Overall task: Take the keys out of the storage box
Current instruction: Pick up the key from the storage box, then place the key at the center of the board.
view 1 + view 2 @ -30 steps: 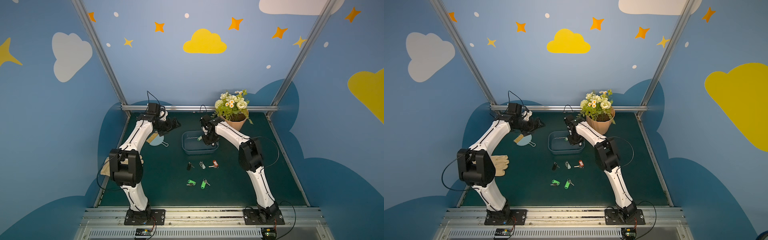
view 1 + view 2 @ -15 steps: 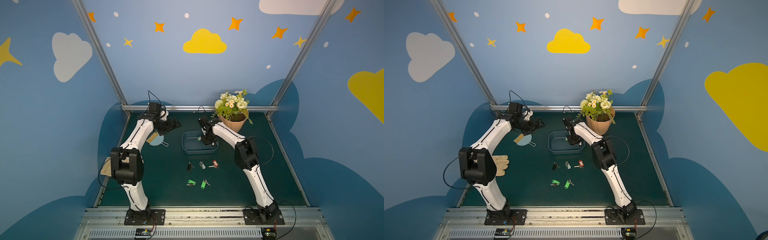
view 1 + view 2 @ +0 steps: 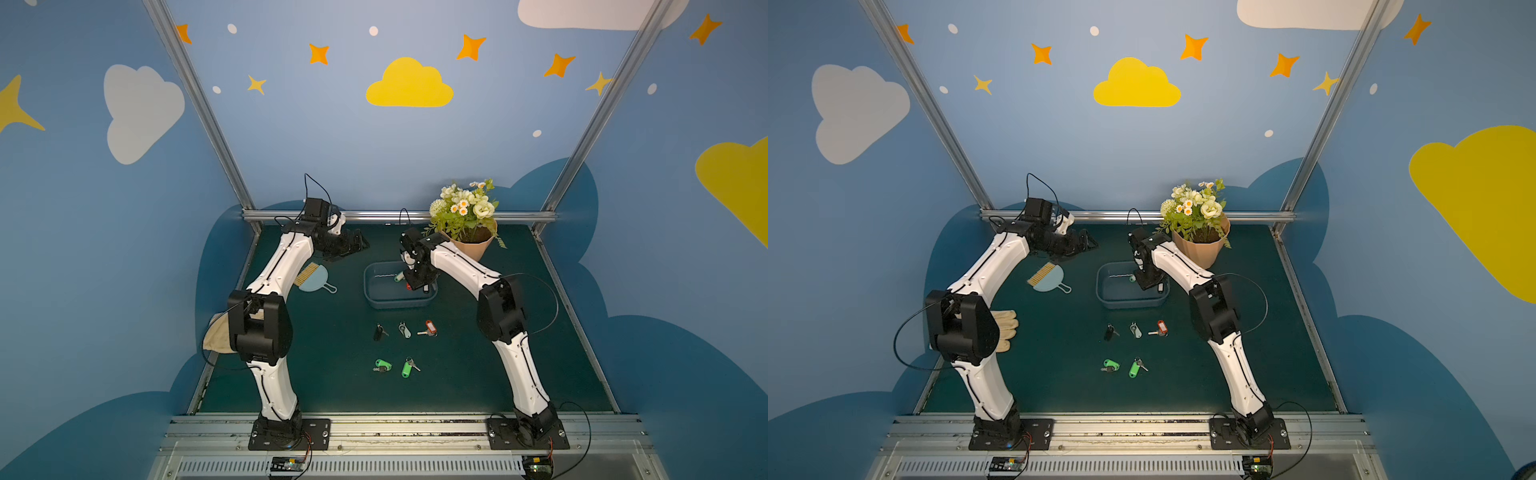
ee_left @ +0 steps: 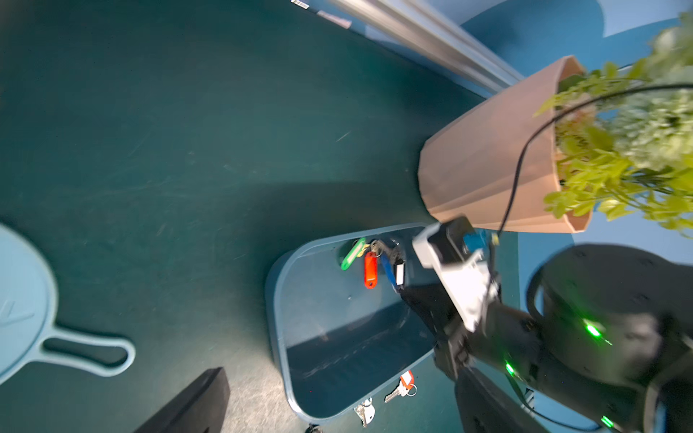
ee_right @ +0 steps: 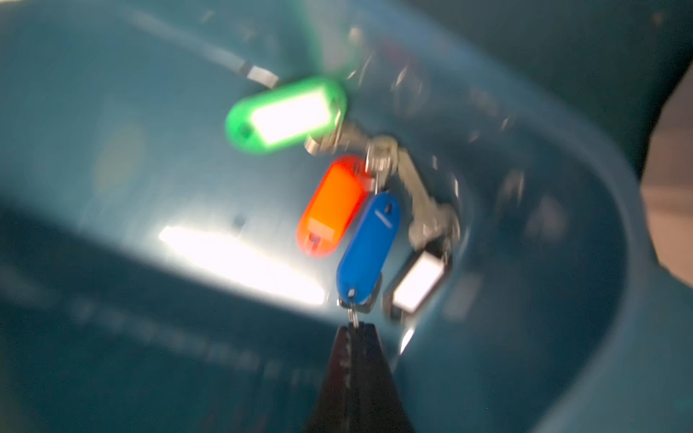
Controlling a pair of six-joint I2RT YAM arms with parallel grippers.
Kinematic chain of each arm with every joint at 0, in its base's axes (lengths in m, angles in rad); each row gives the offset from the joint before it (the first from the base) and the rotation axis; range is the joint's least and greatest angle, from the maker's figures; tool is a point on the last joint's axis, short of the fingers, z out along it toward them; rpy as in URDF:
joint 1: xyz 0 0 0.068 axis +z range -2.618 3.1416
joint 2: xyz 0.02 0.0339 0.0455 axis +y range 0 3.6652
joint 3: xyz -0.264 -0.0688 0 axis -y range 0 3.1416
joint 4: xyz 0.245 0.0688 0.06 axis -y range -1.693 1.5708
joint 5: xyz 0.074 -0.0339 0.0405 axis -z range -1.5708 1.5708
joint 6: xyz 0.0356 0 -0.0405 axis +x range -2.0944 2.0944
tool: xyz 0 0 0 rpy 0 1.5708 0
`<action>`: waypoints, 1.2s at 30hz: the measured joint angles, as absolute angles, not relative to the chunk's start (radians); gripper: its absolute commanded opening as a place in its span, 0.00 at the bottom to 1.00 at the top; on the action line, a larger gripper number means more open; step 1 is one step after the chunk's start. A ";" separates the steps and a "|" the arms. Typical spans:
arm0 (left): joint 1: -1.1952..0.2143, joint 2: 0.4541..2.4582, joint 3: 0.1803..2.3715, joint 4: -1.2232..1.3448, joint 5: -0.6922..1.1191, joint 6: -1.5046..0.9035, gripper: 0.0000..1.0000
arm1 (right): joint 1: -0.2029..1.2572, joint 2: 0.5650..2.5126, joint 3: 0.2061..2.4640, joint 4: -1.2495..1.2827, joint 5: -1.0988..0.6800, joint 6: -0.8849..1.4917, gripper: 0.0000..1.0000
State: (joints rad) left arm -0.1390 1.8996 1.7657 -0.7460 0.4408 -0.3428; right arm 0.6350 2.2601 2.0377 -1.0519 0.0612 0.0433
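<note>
The green tabletop is being spanned by both arms. The left arm is being stretched toward the back rail, with its elbow raised so that a beige glove is being largely hidden behind it in a top view. The right arm is being bent down past the peach flowerpot into the storage box. The left gripper is being held released above the mat, near a pale-blue hand brush. Both of its fingers are being shown in the left wrist view, cut off at the frame edge. The right gripper is being clenched on the ring of the blue-tagged key, though that grip is being masked by the wrist in both top views. The right wrist view is being softened by blur. Even so, a green-tagged key, a red-tagged key and a black-tagged key are being shown bunched in the box corner nearest the pot. Five more of the keys are being shown lying on the mat in front of the box.
</note>
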 measured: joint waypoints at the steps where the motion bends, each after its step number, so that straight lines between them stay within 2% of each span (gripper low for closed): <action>1: -0.146 1.905 1.775 -0.746 0.443 -0.339 1.00 | 0.636 2.209 1.997 -1.048 0.036 0.034 0.00; 6: -0.181 1.963 1.816 -0.747 0.455 -0.323 1.00 | 0.646 1.862 1.765 -1.025 -0.132 -0.018 0.00; 13: -0.231 2.079 1.897 -0.770 0.454 -0.293 1.00 | 0.733 1.604 1.436 -1.007 -0.219 -0.029 0.00; 17: -0.263 2.111 1.946 -0.792 0.441 -0.267 1.00 | 0.783 1.574 1.246 -1.003 -0.233 -0.002 0.00; 23: -0.310 2.114 1.990 -0.815 0.424 -0.245 1.00 | 0.789 1.570 1.084 -0.971 -0.237 0.031 0.00; 35: -0.355 2.142 1.993 -0.844 0.375 -0.212 1.00 | 0.789 1.649 1.050 -0.843 -0.221 0.061 0.00; 36: -0.356 2.144 1.993 -0.849 0.369 -0.207 1.00 | 0.789 1.652 1.050 -0.836 -0.220 0.064 0.03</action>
State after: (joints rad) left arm -0.3561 2.1445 1.9934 -0.8486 0.3695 -0.2066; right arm 0.7891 1.6520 1.0500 -0.8360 -0.2199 0.0639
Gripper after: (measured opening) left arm 0.999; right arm 0.043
